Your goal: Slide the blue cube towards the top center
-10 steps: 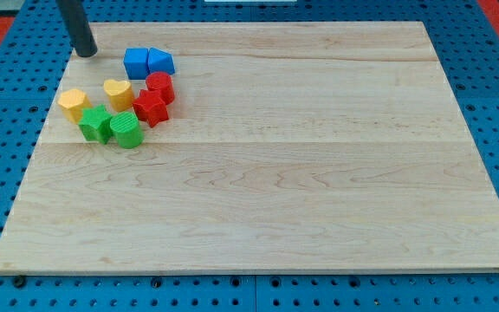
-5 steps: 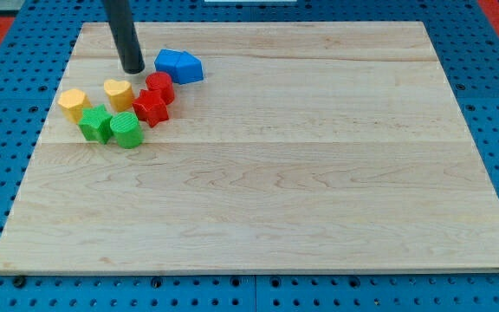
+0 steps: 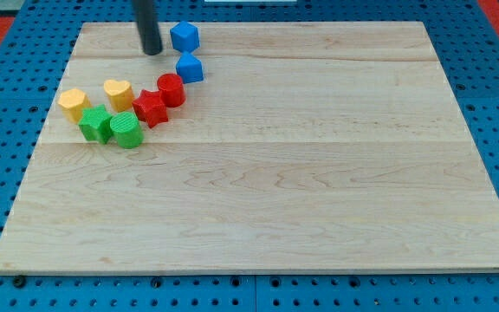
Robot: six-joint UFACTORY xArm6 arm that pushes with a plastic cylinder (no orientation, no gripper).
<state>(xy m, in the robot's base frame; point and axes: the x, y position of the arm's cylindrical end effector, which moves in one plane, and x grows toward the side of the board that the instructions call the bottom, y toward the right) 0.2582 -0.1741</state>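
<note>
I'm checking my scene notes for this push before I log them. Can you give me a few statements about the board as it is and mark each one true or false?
1. My tip is at the view's left of the blue cube. True.
2. The two blue blocks touch each other. False: the other blue block lies apart, below the cube.
3. The blue cube sits at the board's top centre. False: it is near the top edge but well left of centre.
4. The two green blocks lie side by side. True.

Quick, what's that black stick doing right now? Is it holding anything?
My tip: holds nothing; it's a plain rod with nothing to open or close, standing just to the view's left of the blue cube, seemingly not touching it.
</note>
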